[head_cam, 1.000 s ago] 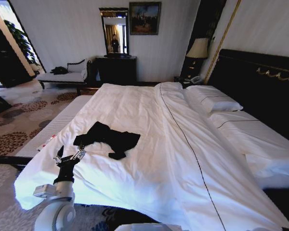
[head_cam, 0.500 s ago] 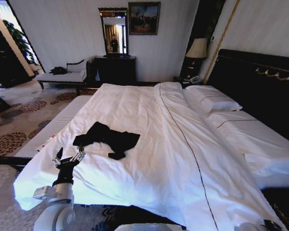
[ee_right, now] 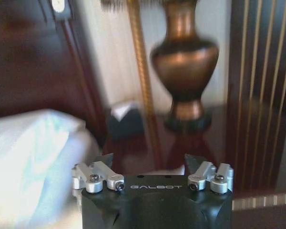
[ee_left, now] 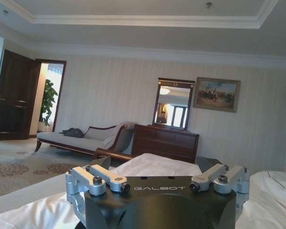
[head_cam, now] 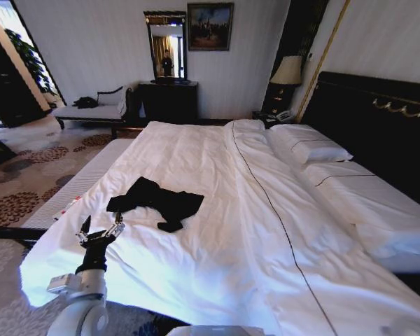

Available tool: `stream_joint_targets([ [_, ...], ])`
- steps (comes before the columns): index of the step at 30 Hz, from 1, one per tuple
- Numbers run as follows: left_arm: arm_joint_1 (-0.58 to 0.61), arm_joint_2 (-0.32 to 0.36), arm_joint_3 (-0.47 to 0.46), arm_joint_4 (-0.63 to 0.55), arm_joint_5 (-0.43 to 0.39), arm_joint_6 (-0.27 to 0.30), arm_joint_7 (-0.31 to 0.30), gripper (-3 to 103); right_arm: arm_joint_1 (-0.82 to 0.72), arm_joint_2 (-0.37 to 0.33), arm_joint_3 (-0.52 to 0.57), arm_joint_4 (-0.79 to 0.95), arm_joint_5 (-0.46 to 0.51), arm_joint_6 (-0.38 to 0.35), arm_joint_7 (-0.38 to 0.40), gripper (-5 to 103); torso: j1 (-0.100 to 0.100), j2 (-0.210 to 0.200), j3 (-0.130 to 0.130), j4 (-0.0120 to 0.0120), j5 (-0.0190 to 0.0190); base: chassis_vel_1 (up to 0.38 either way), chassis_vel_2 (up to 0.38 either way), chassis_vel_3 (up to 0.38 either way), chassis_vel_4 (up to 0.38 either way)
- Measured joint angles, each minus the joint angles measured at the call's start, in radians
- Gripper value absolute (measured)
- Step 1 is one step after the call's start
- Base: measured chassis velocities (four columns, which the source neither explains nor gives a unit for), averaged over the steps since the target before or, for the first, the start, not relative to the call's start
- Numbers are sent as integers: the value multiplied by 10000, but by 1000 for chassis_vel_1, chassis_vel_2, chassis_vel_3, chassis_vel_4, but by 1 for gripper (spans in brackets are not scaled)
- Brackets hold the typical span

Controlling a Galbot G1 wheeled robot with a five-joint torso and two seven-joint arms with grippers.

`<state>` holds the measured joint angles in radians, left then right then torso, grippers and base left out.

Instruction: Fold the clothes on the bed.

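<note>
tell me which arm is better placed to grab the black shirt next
Probably the left. Its open end effector hovers over the bed edge just short of the black T-shirt. The right end effector, also open, faces a bronze lamp base beside the headboard.

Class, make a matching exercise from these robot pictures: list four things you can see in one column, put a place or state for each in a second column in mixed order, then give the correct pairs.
Things:
1. T-shirt
2. left hand
3. lamp
4. bench

Places or states:
A. against the far wall, beside the dark dresser
B. open, above the near corner of the bed
C. crumpled on the white duvet
D. on the nightstand by the headboard

Pairs: 1-C, 2-B, 3-D, 4-A
</note>
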<state>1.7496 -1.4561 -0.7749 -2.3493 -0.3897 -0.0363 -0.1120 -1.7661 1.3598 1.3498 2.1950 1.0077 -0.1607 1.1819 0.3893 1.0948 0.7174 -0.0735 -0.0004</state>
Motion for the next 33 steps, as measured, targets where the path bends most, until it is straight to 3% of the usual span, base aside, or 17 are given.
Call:
stream_joint_targets([
  [2, 26, -13, 0, -17, 34, 0, 0, 100, 23, -55, 195, -62, -762, 1, -124, 95, 0, 0, 0, -1, 3, 0, 0, 0, 0],
  [5, 48, -20, -1, -18, 65, 0, 0, 100, 18, -62, 243, -111, -1231, 5, -179, 98, 0, 0, 0, 1, 3, 0, 0, 0, 0],
  [13, 98, -45, -14, -32, 177, 0, 0, 100, 212, -67, -167, -329, -1092, 61, -358, 100, 0, 0, 0, 0, 6, 0, 0, 0, 0],
  [17, 157, -77, 27, -67, 284, 0, -1, 100, 499, -238, -701, -515, -1088, 387, -1048, 100, 0, 0, 0, 0, 6, 0, 0, 0, 0],
  [20, 219, -68, 11, -117, 326, 0, -9, 100, 680, -541, -1733, -797, -1045, 955, -2427, 100, 0, 0, 1, 2, 3, 0, 0, 0, 0],
  [22, 259, -64, -7, -136, 428, 92, -97, 100, 942, -738, -2529, -1236, -992, 1694, -3867, 100, 0, 0, 1, 2, 5, 0, 0, 0, 0],
  [23, 259, -64, -7, -136, 428, 92, -97, 100, 942, -738, -2529, -1236, -992, 1694, -3867, 100, 0, 0, 1, 2, 5, 0, 0, 0, 0],
  [25, 297, -75, -11, 5, 858, 530, -333, 100, 1385, -998, -3521, -1881, -956, 2538, -5739, 100, 0, -1, 1, 4, 6, 0, 0, 0, 0],
  [26, 297, -75, -11, 5, 858, 530, -333, 100, 1385, -998, -3521, -1881, -956, 2538, -5739, 100, 0, -1, 1, 4, 6, 0, 0, 0, 0],
  [27, 307, -88, -6, 100, 1032, 668, -453, 100, 1515, -1090, -3841, -2087, -988, 2759, -6301, 100, 0, -1, 2, 4, 6, 0, 0, 0, 0],
  [28, 341, -117, 34, 217, 1234, 822, -613, 100, 1723, -1268, -4380, -2381, -1143, 3105, -7461, 100, 1, -2, 2, 5, 5, 0, 0, 0, 0],
  [30, 385, -148, 101, 240, 1293, 903, -682, 100, 1868, -1443, -4859, -2518, -1474, 3336, -8672, 100, 1, -1, 2, 4, 3, 0, 0, 0, 0],
  [31, 385, -148, 101, 240, 1293, 903, -682, 100, 1868, -1443, -4859, -2518, -1474, 3336, -8672, 100, 1, -1, 2, 4, 3, 0, 0, 0, 0],
  [33, 412, -172, 170, 177, 1307, 930, -698, 100, 2017, -1673, -5345, -2528, -2071, 3577, -9832, 100, 0, -1, 2, 3, 3, 0, 0, 0, 0],
])
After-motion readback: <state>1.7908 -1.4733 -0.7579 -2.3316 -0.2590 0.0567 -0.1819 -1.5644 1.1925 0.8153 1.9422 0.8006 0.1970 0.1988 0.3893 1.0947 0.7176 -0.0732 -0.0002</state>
